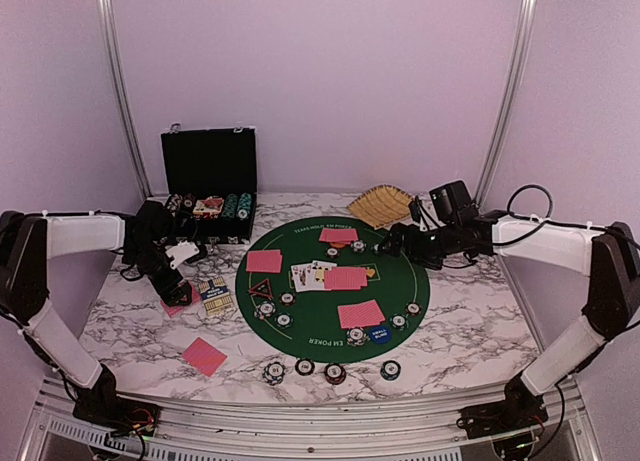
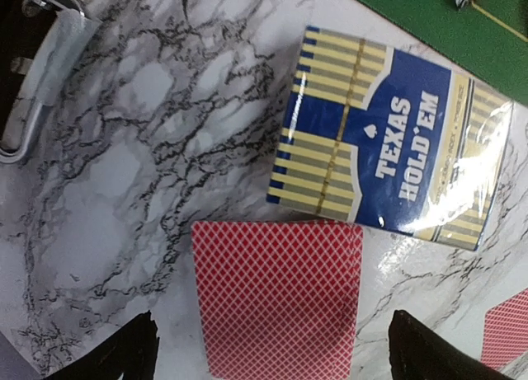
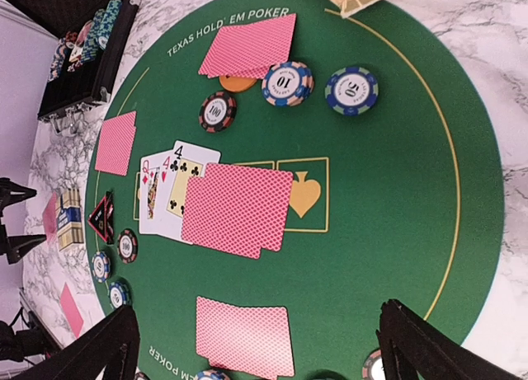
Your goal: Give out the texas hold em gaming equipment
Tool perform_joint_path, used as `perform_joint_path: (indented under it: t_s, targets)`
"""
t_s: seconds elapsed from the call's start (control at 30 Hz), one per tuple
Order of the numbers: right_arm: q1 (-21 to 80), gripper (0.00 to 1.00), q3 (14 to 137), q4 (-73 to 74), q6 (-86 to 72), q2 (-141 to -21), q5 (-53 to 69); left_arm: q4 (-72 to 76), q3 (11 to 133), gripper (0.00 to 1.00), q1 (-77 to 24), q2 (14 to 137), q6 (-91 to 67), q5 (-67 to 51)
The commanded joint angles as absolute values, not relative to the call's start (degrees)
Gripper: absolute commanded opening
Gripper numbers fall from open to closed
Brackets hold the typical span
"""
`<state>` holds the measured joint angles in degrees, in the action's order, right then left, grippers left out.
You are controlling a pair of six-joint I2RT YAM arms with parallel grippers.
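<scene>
A stack of red-backed playing cards (image 2: 276, 297) lies on the marble between my left gripper's (image 2: 276, 359) open fingers, with a gap on each side. In the top view the left gripper (image 1: 178, 293) hangs left of the blue Texas Hold'em card box (image 1: 214, 295). My right gripper (image 3: 264, 359) is open and empty above the green mat (image 3: 388, 232), over a pair of face-down cards (image 3: 243, 335). More face-down cards (image 3: 239, 208), face-up cards (image 3: 169, 190), poker chips (image 3: 287, 83), an orange button (image 3: 238, 84) and the triangular marker (image 3: 102, 218) lie on the mat. A blue button (image 1: 378, 333) sits near the front.
An open black chip case (image 1: 210, 181) stands at the back left, and a tan woven basket (image 1: 382, 206) lies at the back behind the right gripper (image 1: 388, 247). One loose card (image 1: 203, 356) and several chips (image 1: 334, 373) lie on the marble (image 1: 470, 321) in front of the mat.
</scene>
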<state>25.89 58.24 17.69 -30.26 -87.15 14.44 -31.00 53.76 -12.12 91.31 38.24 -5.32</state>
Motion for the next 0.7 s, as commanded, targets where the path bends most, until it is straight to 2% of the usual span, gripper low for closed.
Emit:
perform_joint_path:
  t_s: [0.0, 0.2, 0.37, 0.43, 0.53, 0.67]
  targets:
    - [26.07, 0.99, 58.67, 18.12, -28.92, -83.4, 9.63, -31.45, 58.88, 0.99, -12.15, 86.11, 31.71, -5.4]
    - [23.72, 0.99, 56.42, 17.73, -26.97, -79.23, 0.78, -21.69, 57.09, 0.99, -11.92, 79.79, 21.76, -5.31]
    - [20.66, 0.99, 52.04, 15.4, -27.2, -74.58, -16.98, -7.1, 48.83, 0.99, -11.16, 74.38, 18.86, -4.66]
    - [20.03, 0.99, 47.04, 9.52, -25.59, -71.83, -24.31, 0.93, 43.81, 0.99, -10.59, 72.68, 18.88, -3.87]
    - [20.04, 0.99, 34.16, -7.9, -19.99, -66.69, -32.46, 13.54, 36.02, 0.99, -9.01, 70.48, 17.78, -3.19]
    - [19.82, 0.99, 24.6, -20.68, -18.58, -62.8, -42.36, 19.76, 33.3, 0.99, -6.52, 72.55, 14.8, -4.27]
